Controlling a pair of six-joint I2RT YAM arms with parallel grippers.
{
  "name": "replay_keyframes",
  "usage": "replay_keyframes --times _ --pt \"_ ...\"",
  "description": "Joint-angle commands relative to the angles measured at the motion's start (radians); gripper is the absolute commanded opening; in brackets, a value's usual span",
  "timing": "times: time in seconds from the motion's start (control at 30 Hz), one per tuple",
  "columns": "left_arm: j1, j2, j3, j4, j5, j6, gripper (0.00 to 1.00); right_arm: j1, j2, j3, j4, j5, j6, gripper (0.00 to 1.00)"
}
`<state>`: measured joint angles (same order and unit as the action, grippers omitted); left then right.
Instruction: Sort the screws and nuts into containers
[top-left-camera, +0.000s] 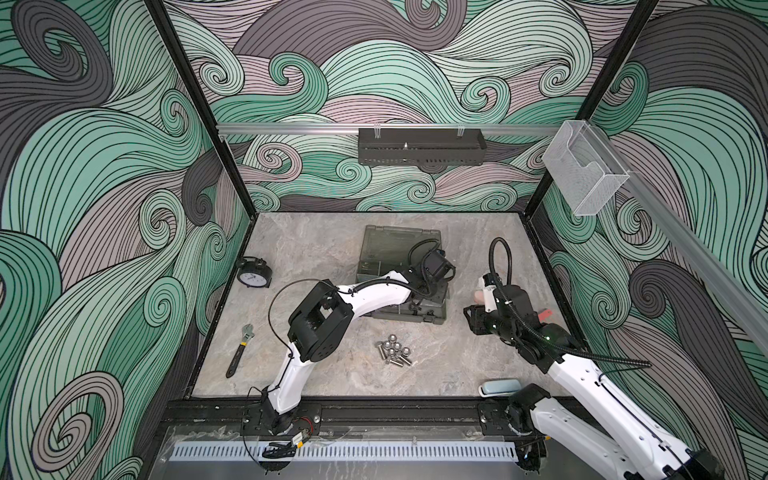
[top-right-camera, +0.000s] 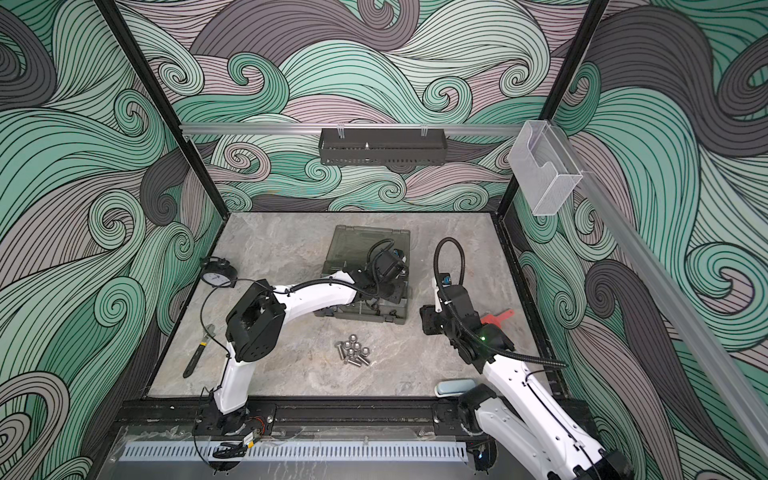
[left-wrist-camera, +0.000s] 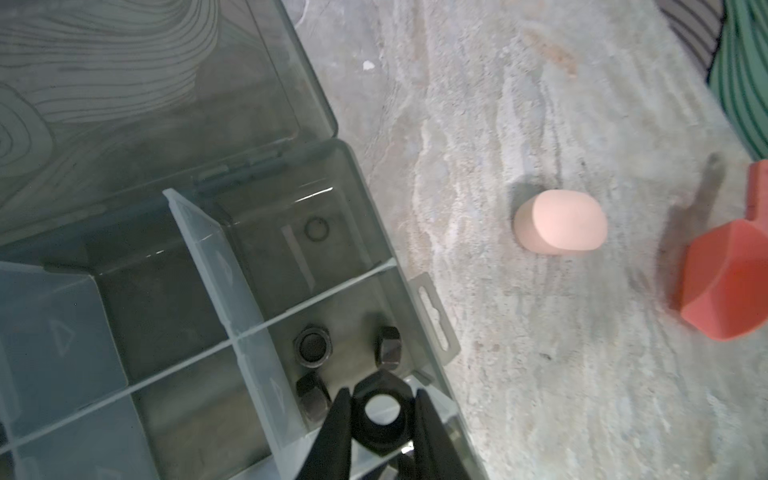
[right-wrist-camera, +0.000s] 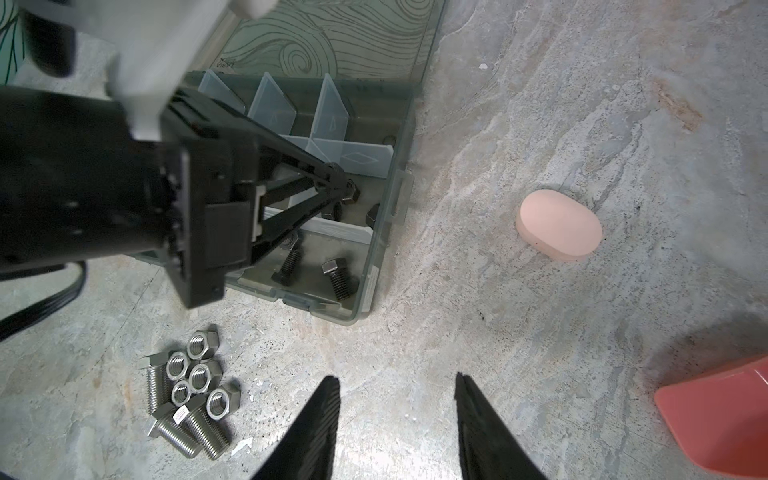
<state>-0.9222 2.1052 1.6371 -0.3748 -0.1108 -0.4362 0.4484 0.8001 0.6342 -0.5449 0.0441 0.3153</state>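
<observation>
Lower centre: my left gripper (left-wrist-camera: 381, 400) pinches a black nut (left-wrist-camera: 376, 436); I should release low inside the nut compartment (left-wrist-camera: 351, 332). Meanwhile my right gripper (right-wrist-camera: 395, 380) stands open, empty.

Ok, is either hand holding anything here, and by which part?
The left hand pinches a black nut by its opposite outer sides. The right hand is open, holding nothing.

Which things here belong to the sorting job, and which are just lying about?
Job: organizer case, black nut in left gripper, binned black nuts, binned black screws, loose silver screws, silver nuts.
Lying about: alarm clock, wrench, pink block, red scoop, black wall tray, clear wall box.
</observation>
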Motion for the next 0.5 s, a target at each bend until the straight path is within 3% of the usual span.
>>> replay_keyframes --times 0.0,0.17,0.47 --pt "0.015 0.018 0.043 -0.033 0.019 0.002 0.23 -0.006 -0.009 -0.011 -0.022 -0.017 0.011 0.47" --pt "0.036 0.023 0.043 -0.004 0.088 0.01 0.34 -0.006 -0.001 -0.009 -0.024 -0.023 0.011 0.47" --pt "0.037 -0.043 -0.005 0.011 0.083 -0.005 0.38 -0.007 -0.004 -0.014 -0.025 -0.025 0.017 0.47"
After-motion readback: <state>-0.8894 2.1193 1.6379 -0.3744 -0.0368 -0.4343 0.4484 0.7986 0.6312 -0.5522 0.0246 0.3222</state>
